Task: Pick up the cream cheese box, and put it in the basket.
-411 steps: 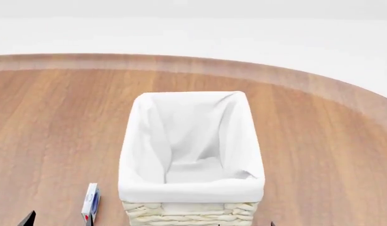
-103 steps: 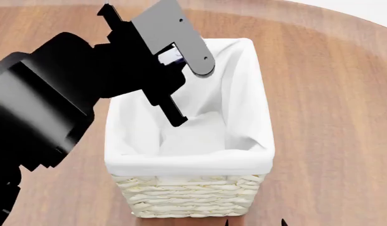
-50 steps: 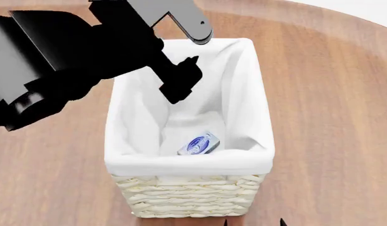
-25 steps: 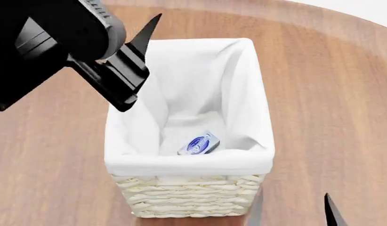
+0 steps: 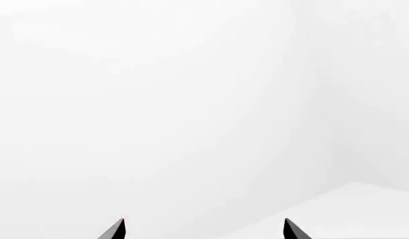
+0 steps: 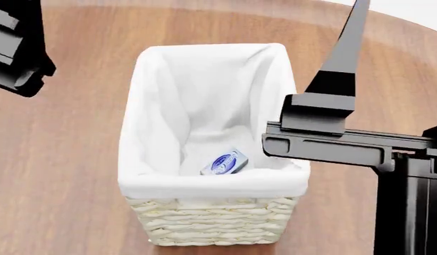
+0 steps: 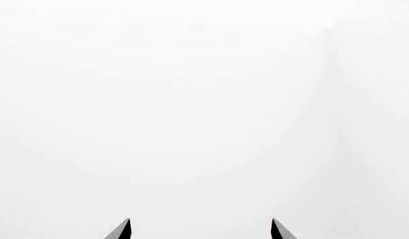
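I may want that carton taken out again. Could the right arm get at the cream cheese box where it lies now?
Probably yes. The cream cheese box lies uncovered on the liner at the bottom of the basket, whose top is open. The right gripper is open and raised beside it, but would need a steep descent between the tall walls.

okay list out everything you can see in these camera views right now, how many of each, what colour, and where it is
basket: one, cream wicker with a white cloth liner over the rim, standing mid-table in the head view.
cream cheese box: one, white-grey with a blue oval logo, lying on the liner at the bottom of the basket.
table: one, brown wood with a rounded far edge, under the basket.
left gripper: one, black, two fingertips apart against a blank white background in its wrist view; holding nothing.
right gripper: one, black, fingertips apart, nothing between them; its arm shows beside the basket in the head view.
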You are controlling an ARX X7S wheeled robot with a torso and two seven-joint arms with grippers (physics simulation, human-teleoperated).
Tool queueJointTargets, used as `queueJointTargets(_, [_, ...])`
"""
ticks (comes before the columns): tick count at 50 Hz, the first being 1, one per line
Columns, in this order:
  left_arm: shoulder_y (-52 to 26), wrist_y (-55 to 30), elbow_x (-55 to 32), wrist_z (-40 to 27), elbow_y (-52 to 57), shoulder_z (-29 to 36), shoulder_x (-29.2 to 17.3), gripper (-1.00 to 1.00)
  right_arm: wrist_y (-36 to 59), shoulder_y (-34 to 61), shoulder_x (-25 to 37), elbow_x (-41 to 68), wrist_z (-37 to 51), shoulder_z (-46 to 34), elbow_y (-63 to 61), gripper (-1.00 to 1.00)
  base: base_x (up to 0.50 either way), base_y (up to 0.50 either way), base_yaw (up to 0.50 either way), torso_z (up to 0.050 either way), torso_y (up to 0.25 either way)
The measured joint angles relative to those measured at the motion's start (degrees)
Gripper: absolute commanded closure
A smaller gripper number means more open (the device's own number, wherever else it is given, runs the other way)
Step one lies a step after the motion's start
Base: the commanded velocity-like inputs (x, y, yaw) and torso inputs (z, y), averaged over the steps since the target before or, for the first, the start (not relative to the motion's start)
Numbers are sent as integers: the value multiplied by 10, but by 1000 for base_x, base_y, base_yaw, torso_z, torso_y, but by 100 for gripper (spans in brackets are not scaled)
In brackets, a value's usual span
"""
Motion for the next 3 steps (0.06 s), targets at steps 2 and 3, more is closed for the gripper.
queueJointTargets(2, [0,7,-4,-19,12,-10,-9,-100,-2,84,22,39,34,-46,-7,-100,0,0,0,0,0])
queueJointTargets(3, [0,10,-7,-29,17,-15,-14,-100,-4,125,32,56,49,-70,-10,-100,0,0,0,0,0])
